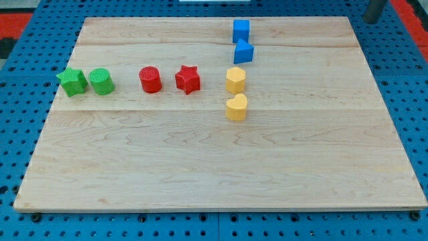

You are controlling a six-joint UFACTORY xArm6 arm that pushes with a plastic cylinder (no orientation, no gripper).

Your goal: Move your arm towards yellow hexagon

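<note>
The yellow hexagon (235,79) stands on the wooden board (214,167), a little right of centre in the upper half. A yellow heart (237,107) sits just below it. My rod shows only at the view's top right corner, with my tip (370,21) at the board's far right top edge. The tip is far to the right of and above the yellow hexagon and touches no block.
A blue cube (241,30) and a second blue block (243,51) stand above the hexagon. A red star (188,79), a red cylinder (150,79), a green cylinder (101,81) and a green star (71,82) line up to its left.
</note>
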